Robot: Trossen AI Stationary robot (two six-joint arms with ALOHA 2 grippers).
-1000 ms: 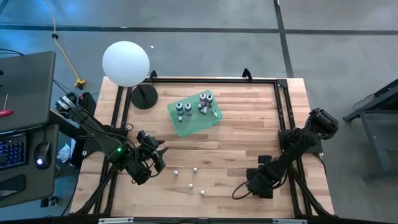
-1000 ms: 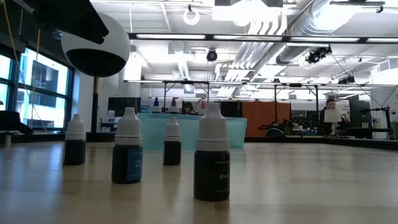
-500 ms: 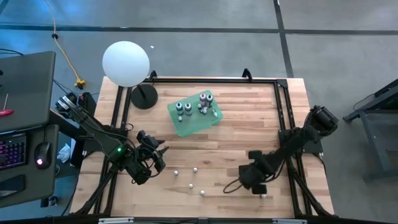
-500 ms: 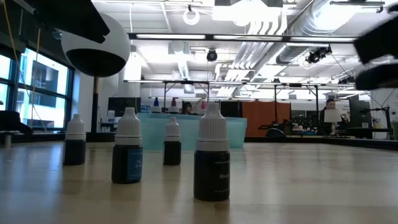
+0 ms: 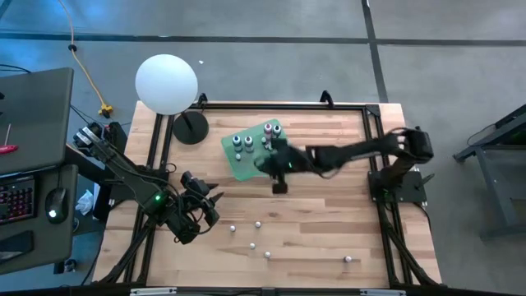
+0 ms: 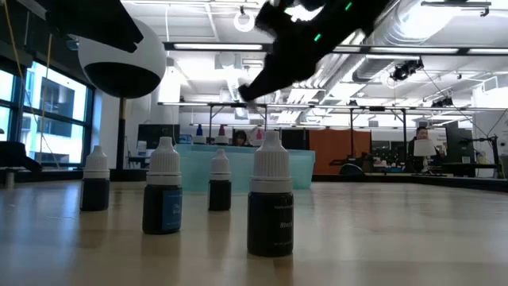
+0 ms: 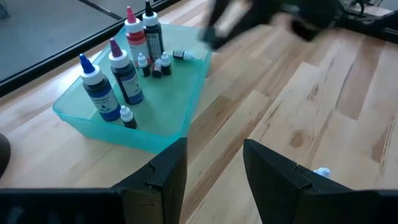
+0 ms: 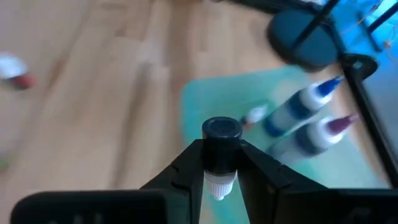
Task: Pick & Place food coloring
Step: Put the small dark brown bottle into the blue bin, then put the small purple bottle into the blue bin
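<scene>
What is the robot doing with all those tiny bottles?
It is moving little food coloring bottles into the green tray. The right hand is shut on one small bottle and is reaching out by the tray's edge. A few bottles wait on the table in front of the robot, and several stand in the tray. The left hand is open and waits at the table's left side.

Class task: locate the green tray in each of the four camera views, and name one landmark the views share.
High view: green tray, upper centre of the table.
Low view: pale band behind the bottles.
Left wrist view: upper left.
Right wrist view: beyond the held bottle.
Shared landmark: tall dropper bottles standing in it.
</scene>
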